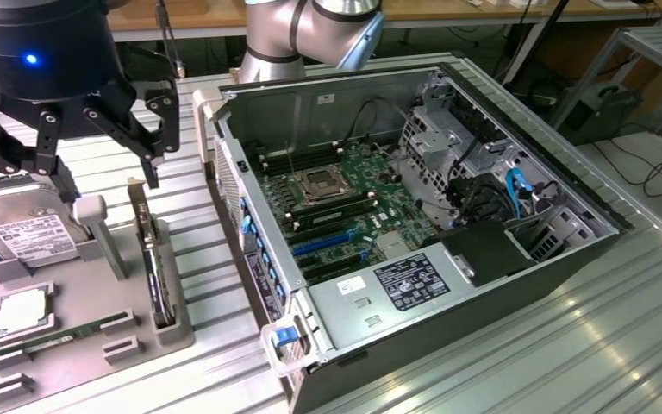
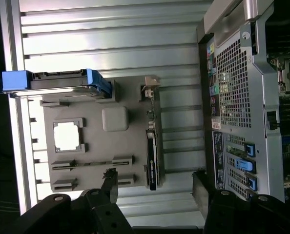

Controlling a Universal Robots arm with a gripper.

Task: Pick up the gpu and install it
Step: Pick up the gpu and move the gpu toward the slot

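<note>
In the exterior view the hand (image 1: pixel 107 172) hangs toward the exterior view's left with its fingers spread apart and nothing between them, above a grey holder (image 1: pixel 84 289) that lies on the ribbed metal worktop (image 1: pixel 538 354); the gpu (image 1: pixel 156 267) stands on edge in a slot along the holder's side nearest the computer case (image 1: pixel 308 103), close under the finger on that side; a hard drive (image 1: pixel 27 228) leans at the holder's other side, and a green memory stick (image 1: pixel 55 338) lies near its front edge; the case lies open with its motherboard (image 1: pixel 343 198) showing. In the wrist view the hand (image 2: pixel 155 183) is spread wide, one dark finger on either side of the gpu (image 2: pixel 151 151) and neither touching it; the card shows edge-on in its slot; the hard drive (image 2: pixel 57 80), with blue ends, sits across the holder (image 2: pixel 93 146); the computer case (image 2: pixel 233 73) shows its perforated rear panel, just beside the holder on the worktop (image 2: pixel 111 44).
</note>
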